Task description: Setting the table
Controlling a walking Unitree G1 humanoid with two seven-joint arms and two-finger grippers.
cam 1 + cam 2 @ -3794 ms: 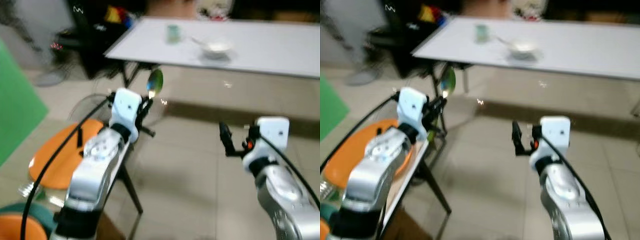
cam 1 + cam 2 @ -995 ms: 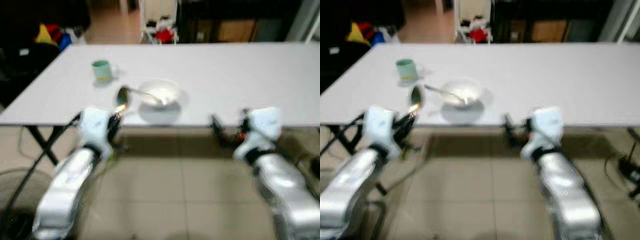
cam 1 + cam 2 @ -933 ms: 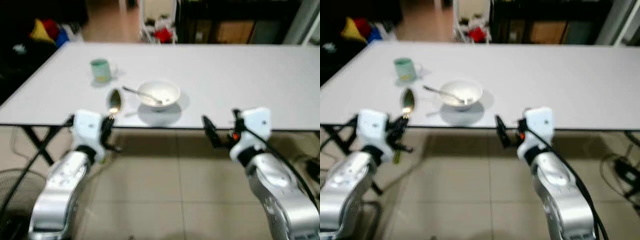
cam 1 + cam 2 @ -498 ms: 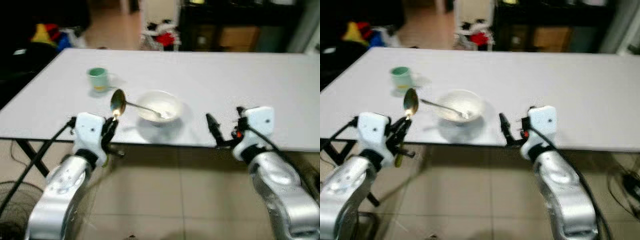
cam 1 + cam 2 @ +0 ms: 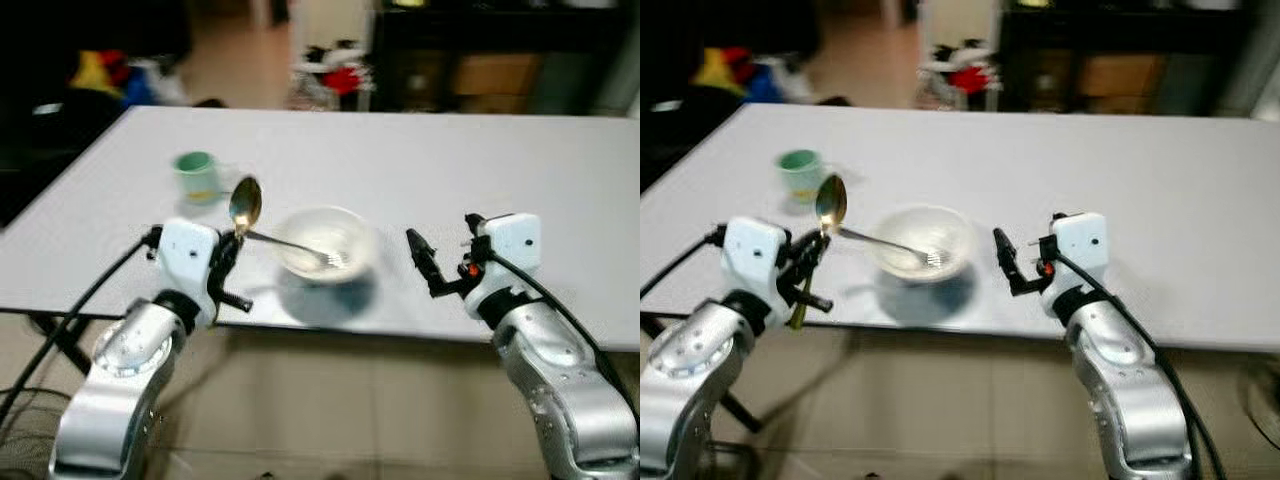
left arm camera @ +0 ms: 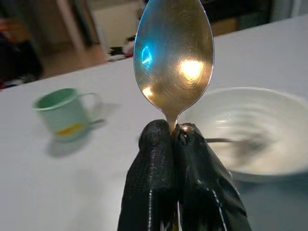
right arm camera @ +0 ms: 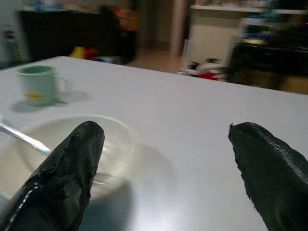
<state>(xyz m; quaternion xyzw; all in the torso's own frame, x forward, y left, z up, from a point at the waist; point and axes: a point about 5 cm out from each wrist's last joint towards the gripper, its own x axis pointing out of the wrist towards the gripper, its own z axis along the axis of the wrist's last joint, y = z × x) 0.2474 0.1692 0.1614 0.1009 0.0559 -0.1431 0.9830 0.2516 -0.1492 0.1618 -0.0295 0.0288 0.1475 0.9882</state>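
Left end effector (image 6: 173, 144) pinches an upright shiny metal spoon (image 6: 173, 57); round white bowl (image 5: 325, 245) at its 3 o'clock on the white surface (image 5: 500, 160). Right end effector (image 7: 168, 168) spread.

The handle of the shiny metal spoon (image 6: 173, 57) is hidden between the closed black fingers (image 6: 151, 178) of the left tool (image 5: 222, 262), so only its bowl stands clear above them. The white round bowl (image 5: 325, 243) is soft and blurred, and the thin metal fork (image 5: 885, 244) lying in it loses its tines in that blur. In the right wrist view the bowl's near side sits behind one black finger (image 7: 67, 178), and the fork is cut by the picture's edge. The mark on the pale green mug (image 6: 62, 114) is too blurred to read. Clutter beyond the white desk (image 5: 560, 180) is dark and indistinct.
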